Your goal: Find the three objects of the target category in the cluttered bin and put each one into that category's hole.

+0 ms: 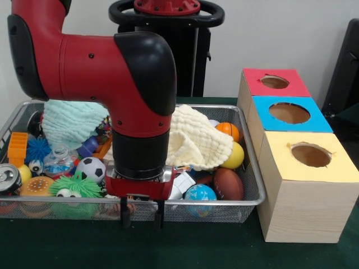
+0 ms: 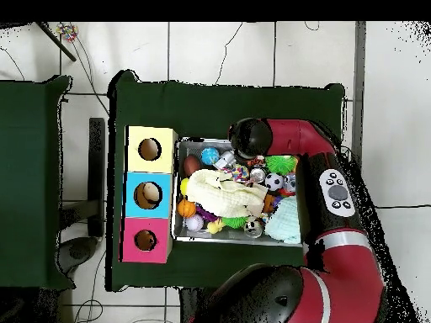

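Observation:
The wire mesh bin (image 1: 224,203) is full of toys and lies to the left of three boxes in the front view. The red-topped box's hole (image 1: 275,82) is the farthest of the three; in the overhead view this hole (image 2: 145,240) is beside the bin (image 2: 176,168). My gripper (image 1: 141,217) hangs just in front of the bin's near side, open, with nothing between its fingers (image 1: 124,216). In the overhead view the arm hides it. In the bin lie a soccer ball (image 1: 90,168), a basketball (image 1: 227,130), a yellow ball (image 1: 234,156), a brown football (image 1: 228,183) and a globe ball (image 1: 199,196).
A cream cloth (image 1: 193,140) and a teal cloth (image 1: 73,120) cover part of the bin. A can (image 1: 8,178), a green furry toy (image 1: 73,188) and a blue spiky ball (image 1: 38,148) lie at its left. The blue box (image 1: 289,112) and the yellow box (image 1: 311,154) stand nearer than the red one.

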`<action>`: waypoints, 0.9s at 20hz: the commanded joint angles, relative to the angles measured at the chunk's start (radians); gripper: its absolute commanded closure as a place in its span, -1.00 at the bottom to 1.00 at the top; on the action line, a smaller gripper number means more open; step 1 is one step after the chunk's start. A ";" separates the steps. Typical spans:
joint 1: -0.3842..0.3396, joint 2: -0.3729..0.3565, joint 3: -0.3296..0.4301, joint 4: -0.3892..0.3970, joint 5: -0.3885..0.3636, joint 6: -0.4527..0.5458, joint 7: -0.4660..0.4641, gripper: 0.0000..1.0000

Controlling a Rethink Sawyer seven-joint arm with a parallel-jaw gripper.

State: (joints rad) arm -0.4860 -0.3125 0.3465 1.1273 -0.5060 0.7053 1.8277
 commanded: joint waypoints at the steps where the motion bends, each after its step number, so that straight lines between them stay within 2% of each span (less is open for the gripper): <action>1: 0.003 0.006 -0.009 -0.011 -0.037 0.039 -0.089 -1.00; 6: 0.005 0.014 -0.005 -0.030 -0.032 0.056 -0.093 -1.00; 18: 0.010 0.004 -0.041 -0.005 -0.045 0.060 -0.068 -1.00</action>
State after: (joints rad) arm -0.4845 -0.3127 0.3426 1.1273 -0.5060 0.7053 1.8277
